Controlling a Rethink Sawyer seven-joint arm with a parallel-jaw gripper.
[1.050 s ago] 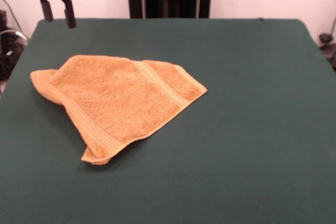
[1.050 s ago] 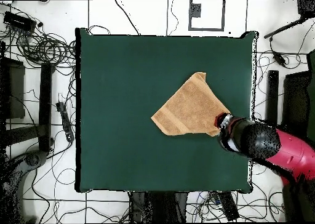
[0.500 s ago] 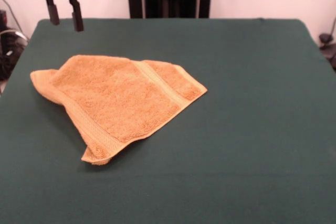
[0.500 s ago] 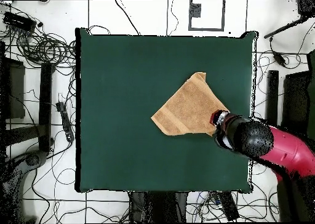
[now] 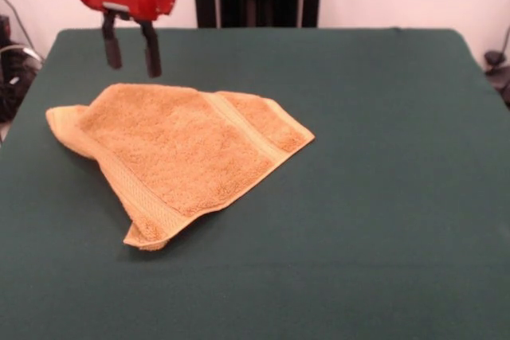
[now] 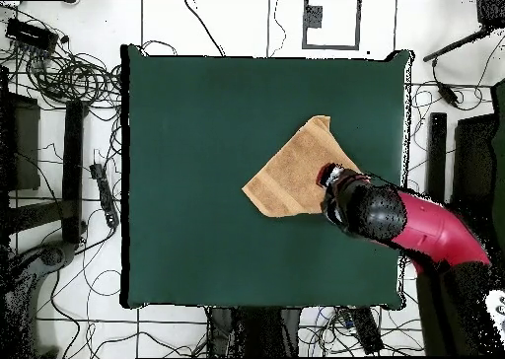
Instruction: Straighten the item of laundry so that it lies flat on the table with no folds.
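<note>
Terry towel (image 5: 179, 157) folded, roughly triangular; felt table (image 5: 382, 197).

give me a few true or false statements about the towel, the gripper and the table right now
1. The towel lies fully flat with no folds. False: it is folded over itself into a rough triangle, with a doubled edge at its near corner.
2. The gripper is open and holds nothing. True.
3. The gripper is clamped on a towel corner. False: in the front view its fingers hang above the towel's far edge, apart from the cloth.
4. The towel is the only thing lying on the green table. True.
5. In the overhead view the towel hangs over the table's edge. False: it lies wholly on the table.
</note>
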